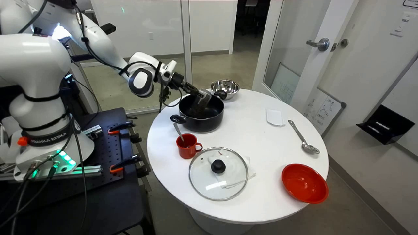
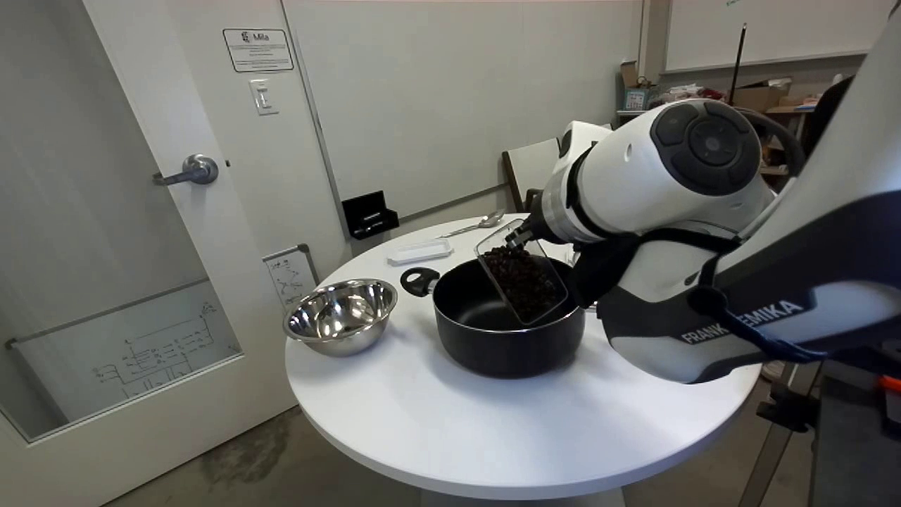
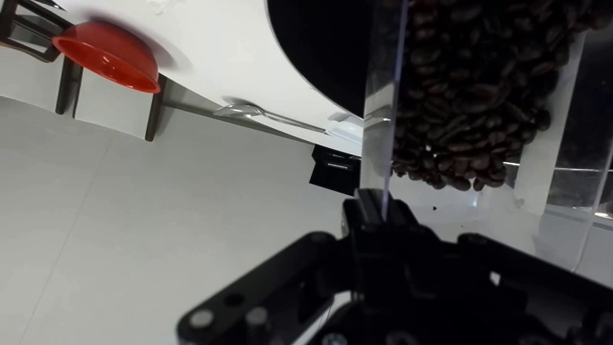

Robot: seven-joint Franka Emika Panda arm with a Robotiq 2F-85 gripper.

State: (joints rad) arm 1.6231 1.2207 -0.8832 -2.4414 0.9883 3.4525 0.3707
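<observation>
You've got the gripper (image 3: 380,206) pinched tight on one wall of the box (image 3: 378,139), only that thin sheet betw. the jaws. Box = clear plastic, rect., flat-sided. It's steeply tilted over the pot (image 2: 510,352), lower end down in the mouth; can't tell if the two touch. Beans (image 3: 469,96) in the box: dark brown, glossy ovals, some w/ a crease, heaped away from your grip; nearer it, bare plastic w/ a few dark specks.

Pot's round, black, smooth inside, w/ a thin bright rim & two black loop handles (image 1: 178,119). In an exterior view, pot as clock center: arm (image 1: 101,42) comes in from approx. 10; steel bowl (image 1: 225,87), mirror-shiny, at 1; white tray (image 1: 275,117), thin, shallow, at 3; metal spoon (image 1: 298,133), long-handled, betw. 3 & 4; red bowl (image 1: 305,183), glossy, round, at 4, by the edge; lid (image 1: 202,173), round clear glass w/ metal rim & black knob (image 1: 218,166), betw. 5 & 6; red mug (image 1: 186,150) at 7, a thin metal stem (image 1: 178,130) poking out. Table's (image 1: 254,143) round, white, smooth.
</observation>
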